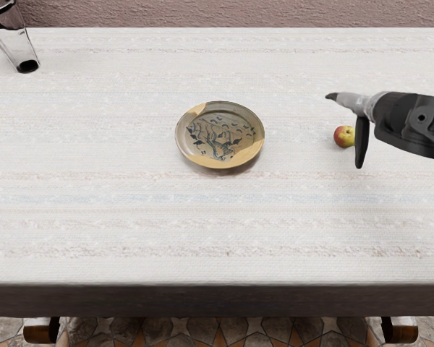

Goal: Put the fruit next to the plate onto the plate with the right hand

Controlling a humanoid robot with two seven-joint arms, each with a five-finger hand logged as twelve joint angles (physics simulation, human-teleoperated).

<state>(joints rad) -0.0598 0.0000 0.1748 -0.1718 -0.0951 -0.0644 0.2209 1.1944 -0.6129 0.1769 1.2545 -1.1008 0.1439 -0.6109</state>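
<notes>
A small red-and-yellow fruit (pixel 343 136) lies on the table to the right of the plate (pixel 220 134), well apart from it. The plate is round, tan-rimmed, with a dark blue branch pattern, and nothing lies on it. My right hand (pixel 354 126) comes in from the right edge and hovers just over and beside the fruit. Its fingers are spread: one points left above the fruit, another hangs down at the fruit's right side. The hand holds nothing. Part of a clear glass vessel with black parts shows at the top left corner; the left arm is out of view.
The table (pixel 130 217) is covered with a pale striped cloth and fills most of the view. Its front edge runs along the bottom, with chair or table legs and a tiled floor below.
</notes>
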